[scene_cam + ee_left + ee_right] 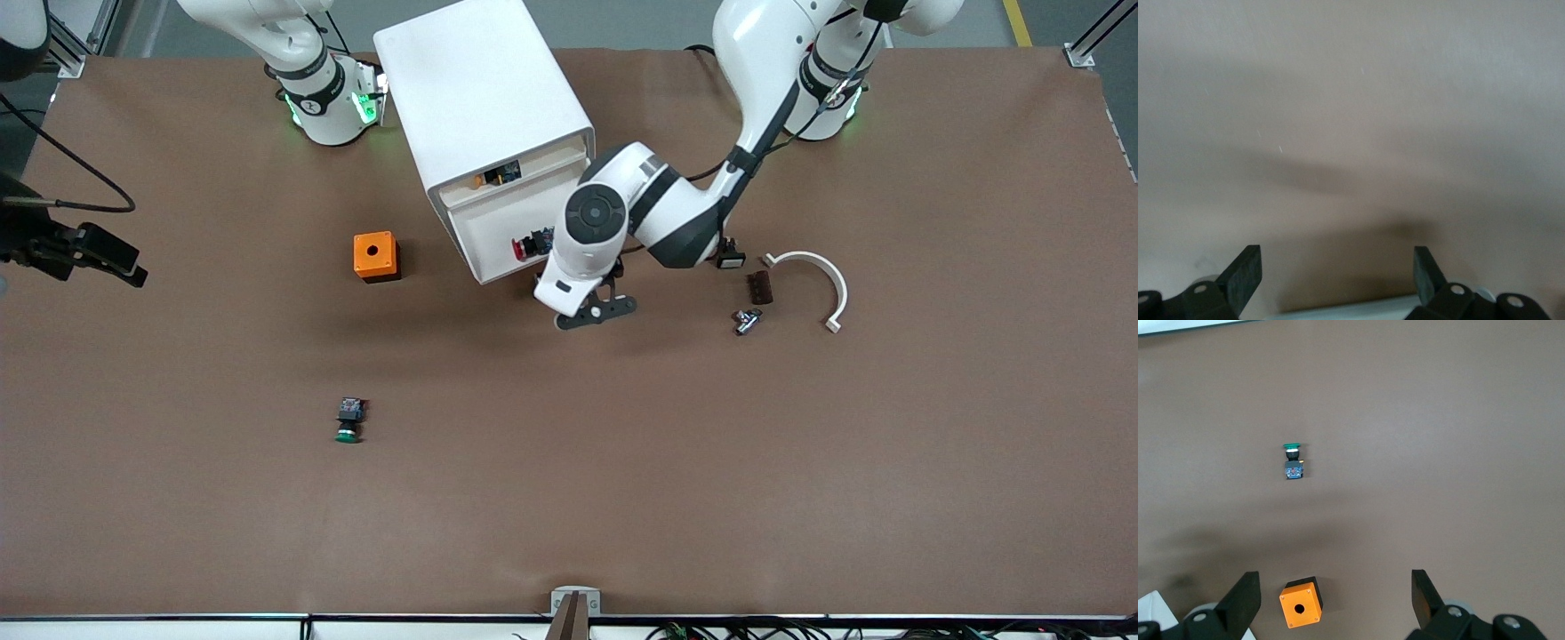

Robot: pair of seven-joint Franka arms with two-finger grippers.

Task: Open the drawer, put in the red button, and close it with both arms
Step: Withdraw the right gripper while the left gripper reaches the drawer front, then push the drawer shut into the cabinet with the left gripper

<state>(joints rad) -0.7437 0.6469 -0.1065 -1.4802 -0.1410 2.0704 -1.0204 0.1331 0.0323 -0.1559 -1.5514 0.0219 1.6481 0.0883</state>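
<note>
Green-capped twin button [348,421] lies nearest on the desk, while the red button [519,249] already sits in the pulled-out drawer [508,233]; left gripper [597,312], jaws spread and empty, must next push it shut.

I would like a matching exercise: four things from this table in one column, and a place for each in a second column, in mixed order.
Things:
1. red button
2. green button
3. orange box
4. white curved piece

Places:
A. toward the left arm's end of the table
B. in the open drawer of the cabinet
C. nearest of the four to the front camera
D. beside the cabinet, toward the right arm's end

Pairs: 1-B, 2-C, 3-D, 4-A
</note>
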